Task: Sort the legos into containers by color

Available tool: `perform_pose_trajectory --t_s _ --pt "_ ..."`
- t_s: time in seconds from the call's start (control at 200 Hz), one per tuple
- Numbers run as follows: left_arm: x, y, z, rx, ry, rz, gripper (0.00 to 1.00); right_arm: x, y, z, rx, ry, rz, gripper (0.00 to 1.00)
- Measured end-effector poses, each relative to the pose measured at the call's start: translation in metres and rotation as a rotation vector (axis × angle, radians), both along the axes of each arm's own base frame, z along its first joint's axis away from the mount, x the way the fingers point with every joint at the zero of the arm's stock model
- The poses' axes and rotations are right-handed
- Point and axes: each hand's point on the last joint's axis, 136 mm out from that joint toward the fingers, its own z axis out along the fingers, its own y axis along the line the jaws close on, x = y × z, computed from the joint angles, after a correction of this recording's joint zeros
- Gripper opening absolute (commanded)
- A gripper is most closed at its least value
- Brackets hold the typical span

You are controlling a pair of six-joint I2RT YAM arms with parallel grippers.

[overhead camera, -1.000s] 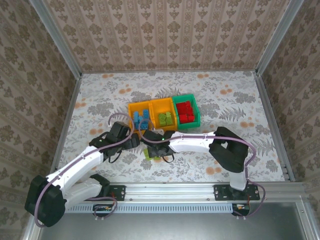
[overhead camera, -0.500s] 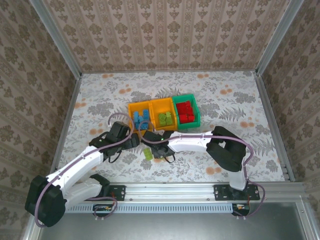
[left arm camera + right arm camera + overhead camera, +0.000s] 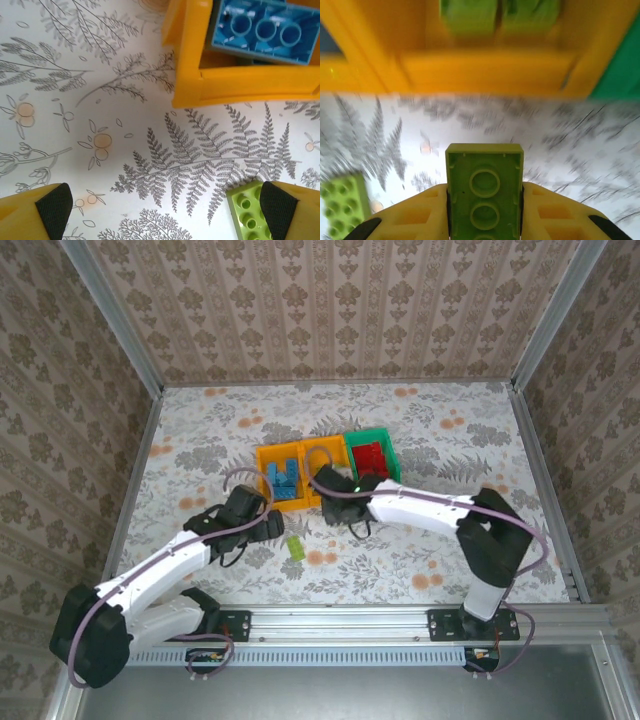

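My right gripper (image 3: 484,200) is shut on a lime green lego (image 3: 484,190), shown underside up, just in front of the middle orange bin (image 3: 490,70), which holds green legos (image 3: 470,12). From above, this gripper (image 3: 340,502) sits at that bin's near edge. A second lime lego (image 3: 296,548) lies flat on the table; it also shows as a lime lego (image 3: 250,212) beside my open left gripper's right fingertip. The left gripper (image 3: 165,205) hovers over bare table in front of the left orange bin (image 3: 235,82), which holds blue legos (image 3: 260,32). The green bin (image 3: 390,477) holds red legos (image 3: 372,462).
The three bins stand side by side in the middle of the floral table (image 3: 450,440). Metal frame rails (image 3: 545,480) and patterned walls enclose the table. Open tabletop lies on all sides of the bins.
The right gripper has risen from the table with one lime lego and swung back and right to the middle orange bin. The other lime lego stays put. The left arm shifted slightly.
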Motion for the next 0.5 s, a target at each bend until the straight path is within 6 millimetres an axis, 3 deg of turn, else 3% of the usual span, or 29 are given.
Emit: perform_pose_trajectory --t_s 0.115,0.25,0.385,0.5 --pt "-0.005 -0.008 -0.008 0.012 0.03 -0.03 0.99 0.042 -0.01 0.033 0.05 -0.079 -0.046 0.26" --pt "-0.01 -0.023 -0.014 0.019 0.065 -0.072 0.95 0.083 -0.011 0.051 0.093 -0.134 -0.079 0.27" --pt "-0.013 -0.04 -0.015 0.021 0.09 -0.109 0.94 0.117 -0.003 0.043 0.152 -0.115 -0.099 0.28" --pt "-0.017 -0.051 -0.018 0.017 0.113 -0.127 0.91 0.132 0.003 0.023 0.174 -0.07 -0.103 0.3"
